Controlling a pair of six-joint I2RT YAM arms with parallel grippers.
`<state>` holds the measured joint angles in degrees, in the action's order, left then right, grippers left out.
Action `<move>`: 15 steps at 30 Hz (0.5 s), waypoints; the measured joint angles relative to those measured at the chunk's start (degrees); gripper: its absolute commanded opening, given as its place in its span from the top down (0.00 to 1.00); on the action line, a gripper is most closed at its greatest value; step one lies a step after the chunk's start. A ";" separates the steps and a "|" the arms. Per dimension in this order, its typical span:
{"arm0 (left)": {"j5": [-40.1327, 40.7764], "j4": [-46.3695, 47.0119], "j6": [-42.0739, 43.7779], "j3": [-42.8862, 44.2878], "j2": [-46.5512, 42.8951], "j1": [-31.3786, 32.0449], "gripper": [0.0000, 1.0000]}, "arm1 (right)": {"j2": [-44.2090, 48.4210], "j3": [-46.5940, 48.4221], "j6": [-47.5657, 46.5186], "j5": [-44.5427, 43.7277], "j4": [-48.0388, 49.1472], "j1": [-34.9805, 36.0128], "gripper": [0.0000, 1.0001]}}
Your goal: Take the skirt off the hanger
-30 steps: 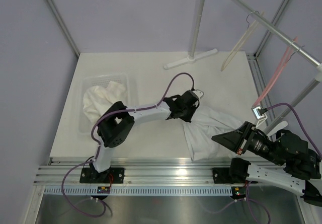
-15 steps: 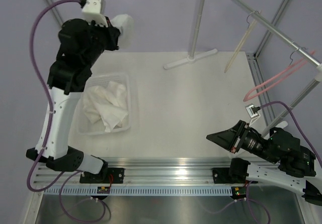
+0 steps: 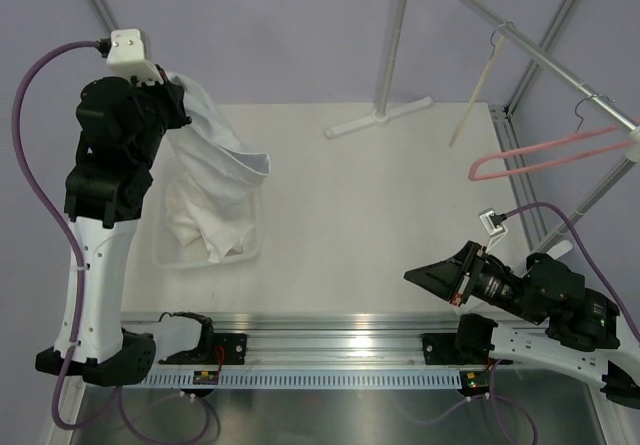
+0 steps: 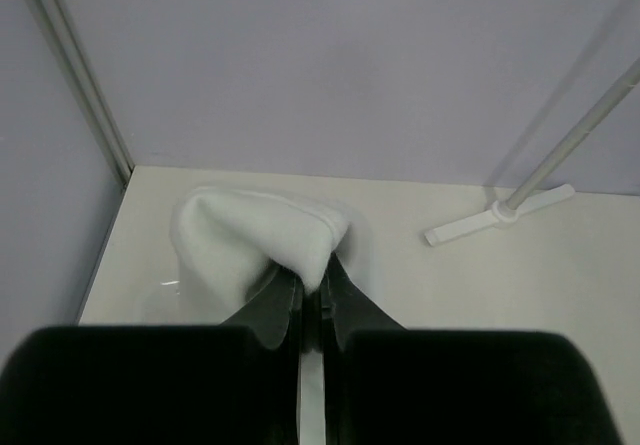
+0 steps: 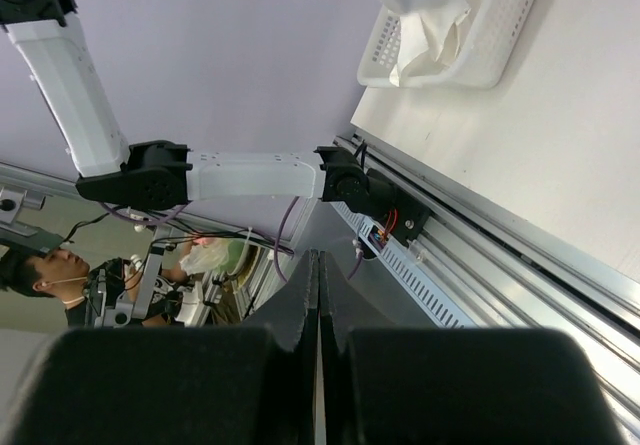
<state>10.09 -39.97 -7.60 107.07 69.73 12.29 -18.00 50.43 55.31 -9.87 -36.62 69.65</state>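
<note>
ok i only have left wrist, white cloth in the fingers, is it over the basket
observer: yes, the skirt hangs from the left gripper over the basket, which already holds white cloth.
operator: hanger empty
observer: yes, the pink hanger is bare, up at the right.
operator: and right arm
observer: the right gripper is shut on nothing, low at the front right.
</note>
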 measured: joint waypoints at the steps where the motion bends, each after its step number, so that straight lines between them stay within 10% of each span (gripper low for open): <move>1: 0.24 0.33 -0.26 -2.95 -1.16 -0.57 1.00 | 0.24 0.00 0.02 0.00 0.00 0.00 1.00; 15: 1.36 1.73 -2.97 -15.89 -9.03 -6.25 1.00 | 0.44 -0.02 0.39 0.09 0.00 0.00 1.00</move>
<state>11.44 -38.24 -10.57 91.18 60.71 6.04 -17.56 50.41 55.70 -9.78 -36.62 69.65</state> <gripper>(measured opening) 0.041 0.009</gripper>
